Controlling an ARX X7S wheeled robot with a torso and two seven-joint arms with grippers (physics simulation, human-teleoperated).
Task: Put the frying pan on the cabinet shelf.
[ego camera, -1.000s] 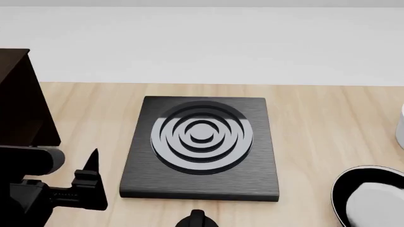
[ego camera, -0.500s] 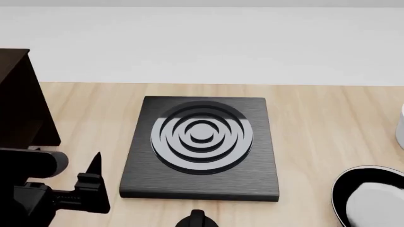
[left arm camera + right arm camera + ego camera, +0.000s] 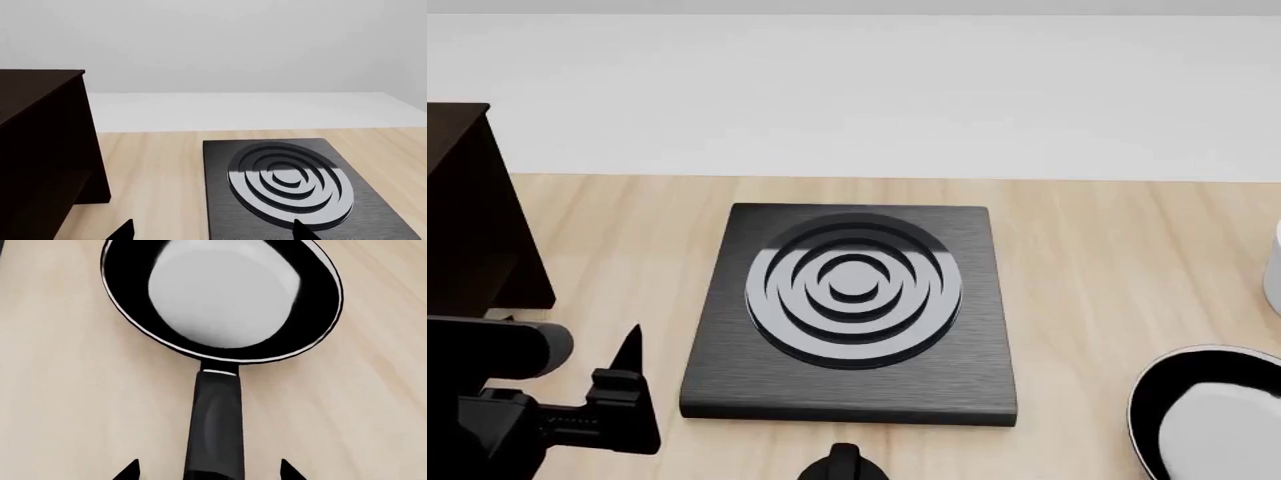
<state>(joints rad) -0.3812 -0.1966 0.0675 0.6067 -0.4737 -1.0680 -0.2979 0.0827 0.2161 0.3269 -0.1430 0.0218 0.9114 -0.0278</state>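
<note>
The right gripper hangs above the frying pan's handle, its two dark fingertips spread wide, one on either side of the handle and apart from it, holding nothing. The frying pan sits flat on the pale wooden table. In the right wrist view its long axis runs straight from the gripper out along the black handle to the round bowl of the pan, so the handle points back toward the gripper and the pale grey inside faces up. In the head view only part of the pan shows, at the near right corner of the table.

The left gripper hovers over the table at the near left, just left of the square black burner plate. In the left wrist view its fingertips stand well apart with nothing between them. The dark cabinet stands at the far left of the table, well apart from the pan; its shelf is too dark to make out.
</note>
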